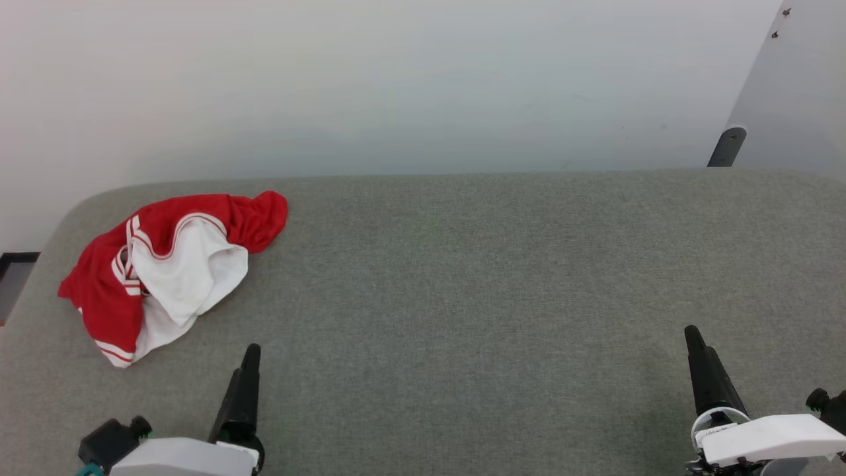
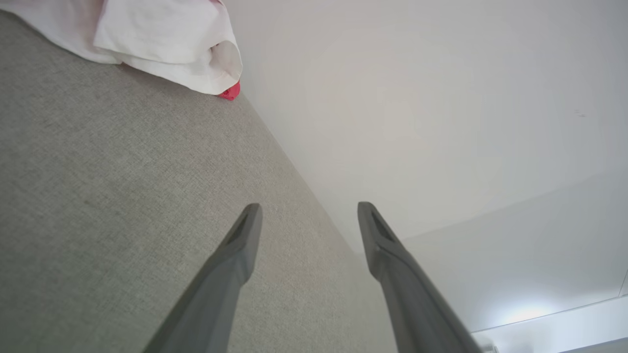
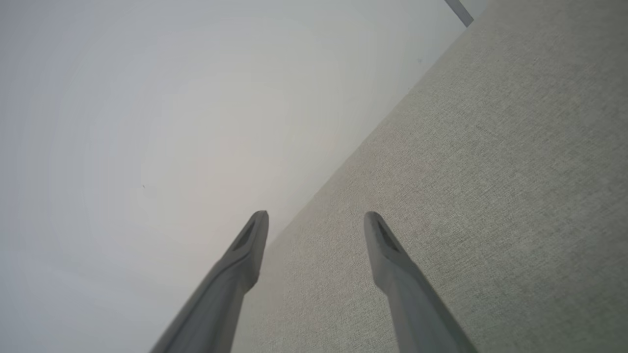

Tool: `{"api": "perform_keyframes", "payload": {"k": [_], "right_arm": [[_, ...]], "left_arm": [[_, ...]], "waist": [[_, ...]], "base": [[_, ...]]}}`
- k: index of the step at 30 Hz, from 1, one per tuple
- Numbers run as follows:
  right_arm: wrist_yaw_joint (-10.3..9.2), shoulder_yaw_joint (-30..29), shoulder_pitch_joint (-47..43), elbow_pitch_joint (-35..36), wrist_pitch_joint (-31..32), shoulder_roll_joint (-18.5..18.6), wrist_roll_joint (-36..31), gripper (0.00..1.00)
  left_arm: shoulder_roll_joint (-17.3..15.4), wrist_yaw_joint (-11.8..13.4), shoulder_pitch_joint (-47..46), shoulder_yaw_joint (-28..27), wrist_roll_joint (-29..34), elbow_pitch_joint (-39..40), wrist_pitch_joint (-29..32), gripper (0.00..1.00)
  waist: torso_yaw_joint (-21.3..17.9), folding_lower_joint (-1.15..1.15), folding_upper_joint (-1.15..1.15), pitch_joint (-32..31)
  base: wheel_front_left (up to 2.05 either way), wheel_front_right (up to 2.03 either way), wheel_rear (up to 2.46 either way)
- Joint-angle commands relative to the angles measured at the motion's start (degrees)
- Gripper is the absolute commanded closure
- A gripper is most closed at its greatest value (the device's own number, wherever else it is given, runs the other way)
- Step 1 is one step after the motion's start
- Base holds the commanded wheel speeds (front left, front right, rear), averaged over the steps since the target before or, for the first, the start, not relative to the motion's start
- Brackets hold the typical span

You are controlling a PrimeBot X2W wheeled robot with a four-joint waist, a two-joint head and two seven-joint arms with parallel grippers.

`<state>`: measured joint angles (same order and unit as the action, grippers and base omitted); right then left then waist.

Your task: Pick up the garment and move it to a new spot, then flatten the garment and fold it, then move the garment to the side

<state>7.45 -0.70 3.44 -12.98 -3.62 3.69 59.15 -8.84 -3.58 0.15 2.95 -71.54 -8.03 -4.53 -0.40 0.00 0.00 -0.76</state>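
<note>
The garment (image 1: 168, 268), red with white parts and red-and-white striped trim, lies crumpled at the far left of the grey table (image 1: 476, 277). Its white part (image 2: 162, 39) shows at the top left of the left wrist view. My left gripper (image 1: 251, 354) sits at the lower left, just right of and nearer than the garment, apart from it; its two fingers stand open and empty (image 2: 306, 211). My right gripper (image 1: 692, 334) rests at the lower right, far from the garment, with its jaws open and nothing between them (image 3: 316, 218).
A plain white wall (image 1: 396, 86) runs behind the table's far edge. A dark post (image 1: 727, 147) stands at the back right. The table's left rear corner is rounded, with a dark object (image 1: 13, 277) past its left edge.
</note>
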Motion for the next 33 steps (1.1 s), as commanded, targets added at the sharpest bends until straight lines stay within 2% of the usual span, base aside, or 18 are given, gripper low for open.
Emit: {"api": "perform_keyframes", "payload": {"k": [1, 15, 33], "right_arm": [[0.02, 0.0, 1.2, 1.0, -0.5, 0.4, -2.5, 0.0], [0.03, -1.0, 1.2, 2.2, -1.5, -0.4, -20.9, 0.0], [0.04, -1.5, 1.3, 3.2, -2.4, -0.8, -34.8, 0.0]], "left_arm": [[-0.7, 0.3, -0.4, 0.3, 2.1, 1.0, -0.5, 0.0], [-2.9, 2.4, -0.3, 2.5, 18.9, 2.1, -3.1, 0.0], [-1.8, 0.2, 0.8, 0.5, 32.2, 4.2, -5.7, 0.0]], "waist": [[0.0, 0.0, 0.0, 0.0], [-0.1, 0.0, 0.0, -0.5], [-0.2, 0.0, 0.0, -0.8]], "base": [[0.0, 0.0, 0.0], [0.0, 0.0, 0.0], [0.0, 0.0, 0.0]]}}
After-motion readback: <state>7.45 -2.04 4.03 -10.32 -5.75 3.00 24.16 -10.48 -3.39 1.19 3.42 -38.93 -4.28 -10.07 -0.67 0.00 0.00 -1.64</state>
